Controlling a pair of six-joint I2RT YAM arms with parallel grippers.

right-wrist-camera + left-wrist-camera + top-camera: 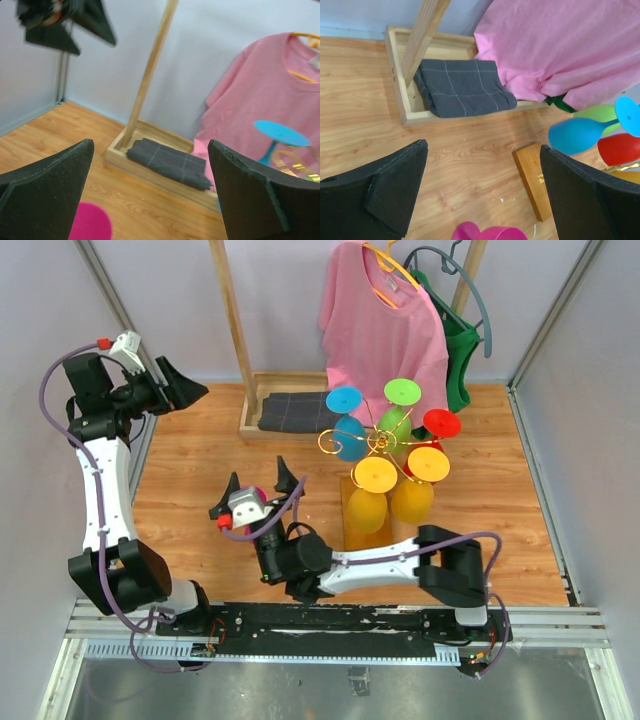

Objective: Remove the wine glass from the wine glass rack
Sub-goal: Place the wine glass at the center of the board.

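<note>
Right gripper (260,475) is hovering just left of the wine glass rack (380,443), jaws apart
Left gripper (183,380) is idling farther left, also spread wide; wine glasses (376,475) are hanging upside down from its curled arms

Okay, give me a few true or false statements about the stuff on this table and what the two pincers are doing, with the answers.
1. The left pincer and right pincer are both open. True.
2. A pink shirt hangs on a hanger. True.
3. The grey cloth lies on bare tabletop. False: it lies inside the wooden tray.
4. The right pincer grips the blue glass. False: that pincer is empty, and the blue glass hangs upside down on the wire rack.
</note>
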